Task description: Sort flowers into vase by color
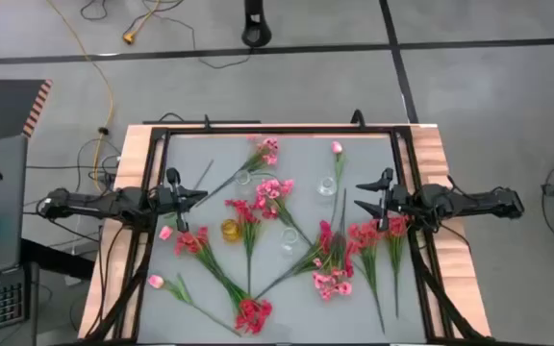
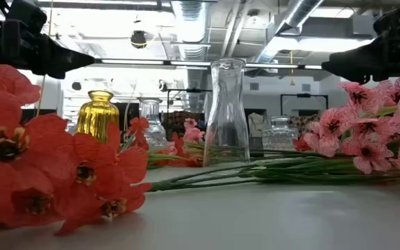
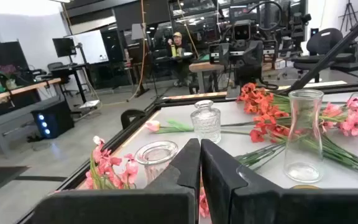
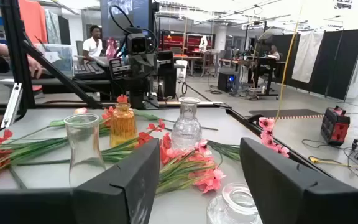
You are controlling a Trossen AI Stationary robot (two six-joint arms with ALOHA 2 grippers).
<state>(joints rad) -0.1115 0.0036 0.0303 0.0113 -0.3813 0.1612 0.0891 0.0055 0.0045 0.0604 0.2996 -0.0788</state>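
The tabletop (image 1: 190, 317) carries everything between the two arms, which sit at opposite edges with nothing in hand, so the sorting looks not yet begun. The flowers (image 1: 258, 207) lie flat and scattered across it in the span between the two grippers, stems crossing, none standing in a vase; lying loose like this, each stem probably has to be picked off the surface singly. The largest heap, pink and red sprigs (image 1: 339, 259), lies just below and inward of the right gripper (image 1: 365, 196), so that arm seems best placed to start there. That gripper hovers above the surface with its fingers spread wide and nothing between them, apparently ready to drop onto a stem. The left gripper (image 1: 192, 195) hangs at the opposite edge with its fingers pressed together, empty, and looks to be waiting; a red sprig (image 1: 192, 240) and a pale pink bud (image 1: 164, 233) lie just below it. The vases stand upright and empty in the middle, well apart from one another, which leaves room to feed in long stems: a tall clear carafe (image 2: 227, 111) seen ahead of the right gripper's fingers, an amber bottle (image 1: 230, 230) nearer the left gripper, a small clear ribbed bottle (image 4: 186, 126) and a low clear jar (image 1: 241, 178). Another pink bud (image 1: 336, 147) lies beyond the right gripper, near the far rim.
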